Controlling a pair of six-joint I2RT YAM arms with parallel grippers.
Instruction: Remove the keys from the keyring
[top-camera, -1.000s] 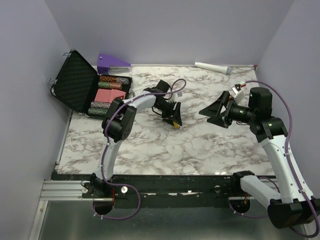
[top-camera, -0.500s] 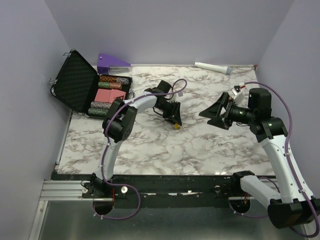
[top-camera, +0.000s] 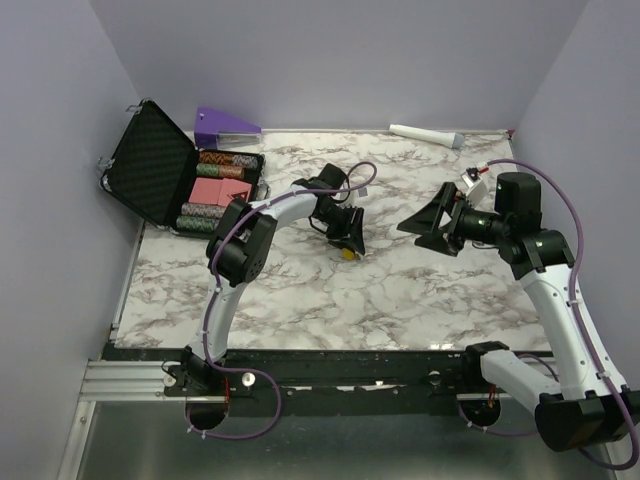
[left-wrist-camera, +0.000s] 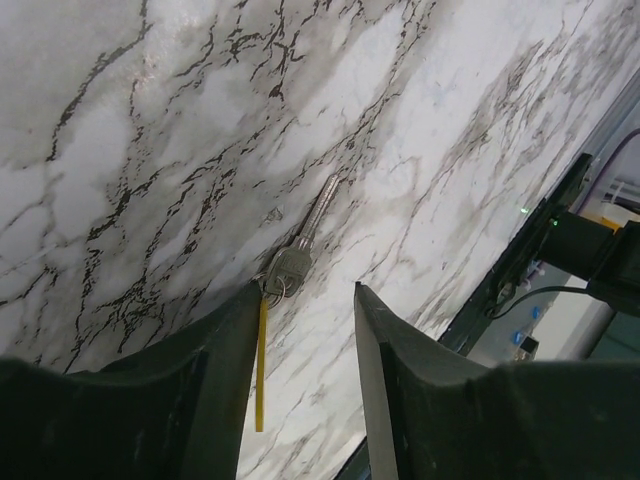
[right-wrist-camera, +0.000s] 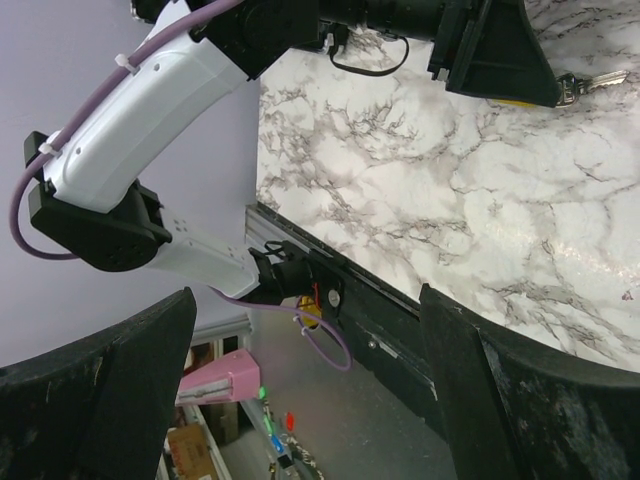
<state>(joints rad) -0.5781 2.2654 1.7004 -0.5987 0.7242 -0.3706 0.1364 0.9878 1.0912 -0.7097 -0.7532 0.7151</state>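
Observation:
The keys (left-wrist-camera: 297, 257) lie on the marble table: a silver key on a small ring (left-wrist-camera: 272, 291) with a flat yellow tag (left-wrist-camera: 261, 370). My left gripper (left-wrist-camera: 307, 292) hovers right over them, its jaws apart. The ring sits at the tip of the left finger (left-wrist-camera: 205, 385) and the yellow tag runs along that finger's inner face, with nothing pinched. From above, the keys (top-camera: 347, 253) show as a yellow speck under the left gripper (top-camera: 345, 238). My right gripper (top-camera: 422, 222) hangs wide open and empty to the right, aimed at the keys (right-wrist-camera: 590, 82).
An open black case (top-camera: 150, 165) with poker chips stands at the back left, next to a purple wedge (top-camera: 225, 125). A white cylinder with a grey tip (top-camera: 425, 133) lies along the back edge. The black rail (right-wrist-camera: 400, 320) runs along the table's front edge.
The left gripper's jaws narrowed. The right arm has hardly moved.

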